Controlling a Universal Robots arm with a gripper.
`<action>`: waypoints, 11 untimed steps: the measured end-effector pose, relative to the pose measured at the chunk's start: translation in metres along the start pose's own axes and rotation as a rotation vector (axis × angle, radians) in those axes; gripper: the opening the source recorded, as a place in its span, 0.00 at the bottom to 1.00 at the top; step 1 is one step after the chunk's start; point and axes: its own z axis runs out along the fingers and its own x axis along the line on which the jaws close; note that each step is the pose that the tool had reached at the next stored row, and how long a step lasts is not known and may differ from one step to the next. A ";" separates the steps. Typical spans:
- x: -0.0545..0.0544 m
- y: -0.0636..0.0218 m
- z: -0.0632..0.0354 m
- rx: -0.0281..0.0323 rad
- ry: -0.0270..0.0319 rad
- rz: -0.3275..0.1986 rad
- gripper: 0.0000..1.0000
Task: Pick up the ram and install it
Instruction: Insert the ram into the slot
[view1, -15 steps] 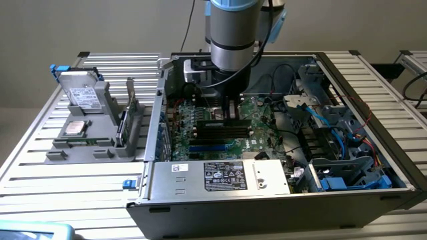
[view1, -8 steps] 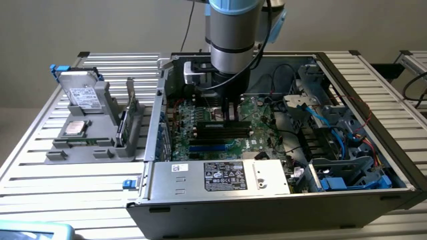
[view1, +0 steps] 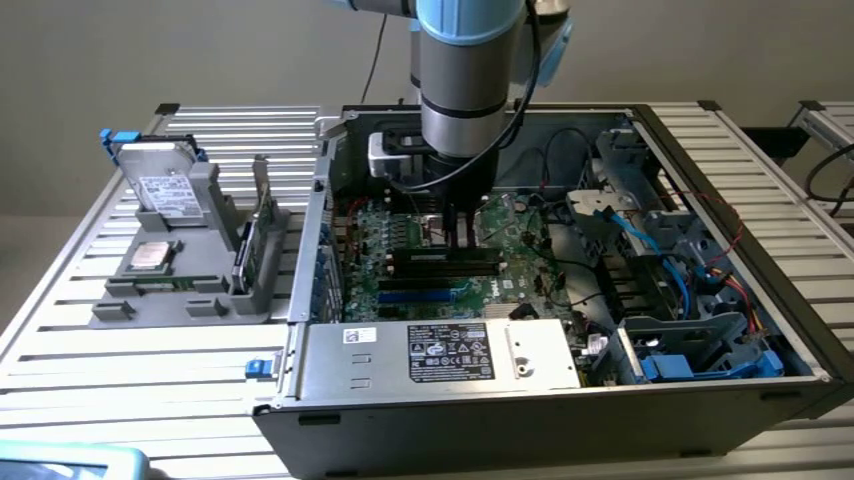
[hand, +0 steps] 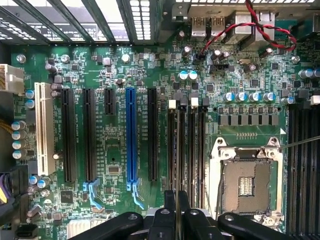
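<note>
Seen edge-on in the wrist view, the ram (hand: 177, 150) is a thin stick clamped between my gripper's (hand: 177, 204) dark fingers (hand: 166, 212). It runs along the black memory slots (hand: 192, 150), over a slot on the side away from the CPU socket (hand: 246, 184). Whether it touches the slot I cannot tell. In the exterior view my gripper (view1: 449, 228) is lowered inside the open computer case (view1: 707, 150), just above the green motherboard (view1: 400, 275).
A metal power supply box (view1: 441, 352) lies along the case's front. Blue and black cables and drive bays (view1: 681, 290) crowd the exterior view's right. A grey holder (view1: 187, 255) with a drive and cards stands outside on the exterior view's left. Expansion slots (hand: 131, 135) flank the memory slots.
</note>
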 end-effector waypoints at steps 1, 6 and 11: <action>0.000 0.0000 0.0000 -0.0001 0.0002 0.000 0.14; 0.000 0.0001 0.0012 -0.0001 -0.0003 0.000 0.14; 0.000 0.0002 0.0031 -0.0003 0.0001 0.000 0.14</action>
